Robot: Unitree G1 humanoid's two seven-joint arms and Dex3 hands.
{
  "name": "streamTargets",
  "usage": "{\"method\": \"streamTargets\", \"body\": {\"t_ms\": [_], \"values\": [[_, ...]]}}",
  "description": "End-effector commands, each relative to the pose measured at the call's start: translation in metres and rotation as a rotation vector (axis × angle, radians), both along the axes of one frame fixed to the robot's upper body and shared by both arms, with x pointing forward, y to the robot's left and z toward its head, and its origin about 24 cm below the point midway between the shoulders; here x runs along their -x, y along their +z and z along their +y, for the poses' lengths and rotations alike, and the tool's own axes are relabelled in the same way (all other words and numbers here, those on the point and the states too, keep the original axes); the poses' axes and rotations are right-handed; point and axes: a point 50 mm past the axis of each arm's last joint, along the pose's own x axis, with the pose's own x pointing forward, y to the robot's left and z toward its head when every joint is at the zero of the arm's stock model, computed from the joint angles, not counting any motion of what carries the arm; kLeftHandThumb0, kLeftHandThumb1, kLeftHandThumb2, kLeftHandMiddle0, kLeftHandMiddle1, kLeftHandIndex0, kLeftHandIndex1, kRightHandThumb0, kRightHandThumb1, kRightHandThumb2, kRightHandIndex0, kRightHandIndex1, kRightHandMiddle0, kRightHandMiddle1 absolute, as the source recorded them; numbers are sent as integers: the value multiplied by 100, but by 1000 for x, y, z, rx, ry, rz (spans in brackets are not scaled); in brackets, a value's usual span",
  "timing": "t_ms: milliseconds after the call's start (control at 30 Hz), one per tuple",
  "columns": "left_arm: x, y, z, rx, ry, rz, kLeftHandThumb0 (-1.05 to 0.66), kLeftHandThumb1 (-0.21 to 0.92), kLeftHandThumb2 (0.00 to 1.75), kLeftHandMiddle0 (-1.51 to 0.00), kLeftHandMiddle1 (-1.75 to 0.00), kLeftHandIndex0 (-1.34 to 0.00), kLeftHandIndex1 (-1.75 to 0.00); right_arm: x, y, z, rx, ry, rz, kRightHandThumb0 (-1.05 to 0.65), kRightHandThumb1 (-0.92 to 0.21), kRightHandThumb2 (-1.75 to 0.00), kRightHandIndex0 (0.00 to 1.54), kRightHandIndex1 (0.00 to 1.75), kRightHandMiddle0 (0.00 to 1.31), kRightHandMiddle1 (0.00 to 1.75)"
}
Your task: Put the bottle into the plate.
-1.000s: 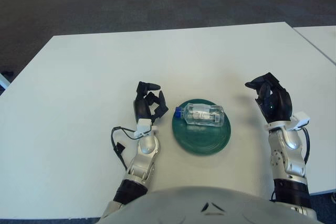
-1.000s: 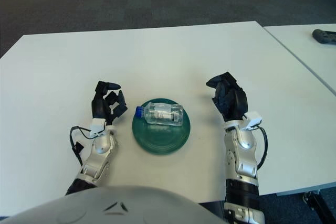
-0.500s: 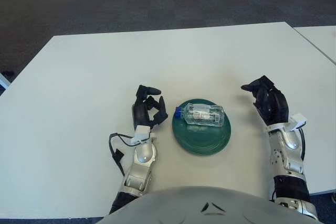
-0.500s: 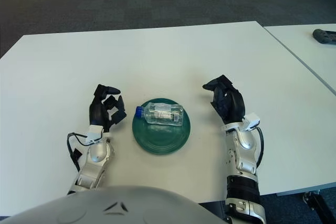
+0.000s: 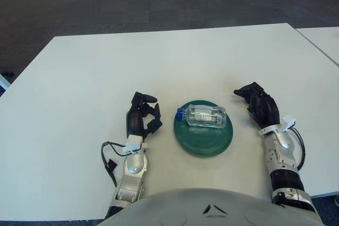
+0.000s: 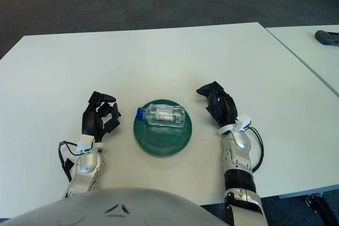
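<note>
A clear plastic bottle [image 5: 203, 116] with a blue cap lies on its side in the dark green plate [image 5: 203, 142], cap pointing left. My left hand [image 5: 140, 118] stands just left of the plate with its fingers loosely curled and nothing in them. On the other side, my right hand [image 5: 256, 105] is a little right of the plate, fingers relaxed and empty. Neither hand touches the bottle or the plate.
The plate sits on a white table [image 5: 106, 67] near its front edge. A second white table [image 6: 312, 51] stands to the right across a narrow gap, with a dark object [image 6: 327, 37] on it. Dark carpet lies beyond.
Both hands have drawn back toward me; the left one moved left away from the plate, the right one moved slightly inward and lowered. The bottle and plate have not moved.
</note>
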Motion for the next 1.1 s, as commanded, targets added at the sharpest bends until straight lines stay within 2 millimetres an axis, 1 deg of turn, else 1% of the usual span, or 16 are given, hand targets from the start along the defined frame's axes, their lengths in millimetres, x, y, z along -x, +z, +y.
{"method": "streamTargets", "body": {"t_ms": [0,200,300,533,600,700,900,1067], "values": [[-1,-4,3,9,16,54,-38,75,66,-69,-130,-40,-163,0,-8,2,9,30,49,-63,-92,-76,55,94,33,110],[-1,-13,8,9,24,130,-37,77,61,-64,-125,-40,-160,-3,-14,7,31,65,86,-63,-92,-78,56,86,28,108],[0,-17,10,12,25,155,-37,78,60,-63,-124,-40,-160,0,-25,10,29,59,137,-63,-92,-78,57,83,27,108],[3,-24,13,15,31,193,-37,78,60,-63,-123,-40,-160,5,-37,11,46,22,234,-60,-92,-67,57,86,26,108],[3,-25,13,16,31,195,-37,78,60,-63,-123,-40,-160,6,-38,11,49,20,243,-59,-92,-65,56,87,25,108],[5,-27,13,22,31,204,-37,78,59,-63,-123,-40,-160,14,-40,12,48,22,255,-59,-92,-63,55,87,23,106],[4,-29,13,35,27,205,-37,83,51,-62,-122,-39,-159,22,-36,17,48,40,234,-58,-92,-62,54,87,20,104],[2,-28,13,39,21,195,-36,88,43,-61,-121,-38,-157,28,-32,20,37,52,209,-57,-92,-62,53,86,22,105]]}}
